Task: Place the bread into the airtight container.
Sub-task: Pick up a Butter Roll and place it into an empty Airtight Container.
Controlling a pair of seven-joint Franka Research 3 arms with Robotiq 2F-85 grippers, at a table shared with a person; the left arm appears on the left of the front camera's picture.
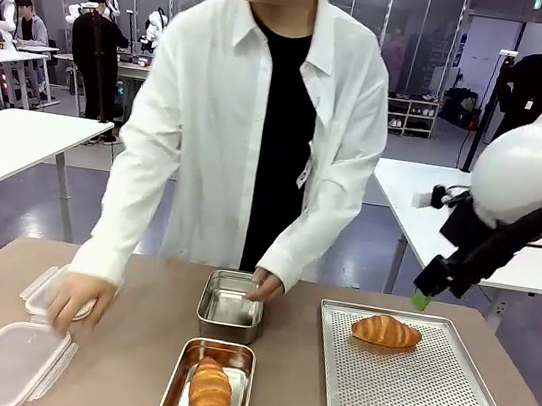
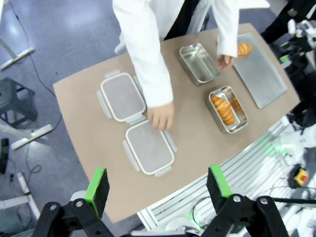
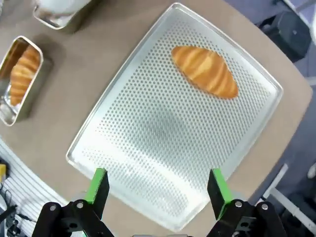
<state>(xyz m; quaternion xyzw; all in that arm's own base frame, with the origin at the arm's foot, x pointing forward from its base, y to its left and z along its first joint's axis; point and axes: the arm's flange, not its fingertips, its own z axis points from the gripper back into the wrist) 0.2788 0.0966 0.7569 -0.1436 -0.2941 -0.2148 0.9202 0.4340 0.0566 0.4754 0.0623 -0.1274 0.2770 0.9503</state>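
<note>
With the right gripper (image 3: 157,181) and left gripper (image 2: 157,181) both spread wide, the bread (image 3: 205,71) on the tray (image 3: 163,133) looks light and crushable, best pinched gently across its thick middle

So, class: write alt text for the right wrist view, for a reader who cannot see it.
The open right gripper hangs above a perforated metal tray with one bread roll on it. At picture left, a steel container on the brown table holds a second roll.
</note>
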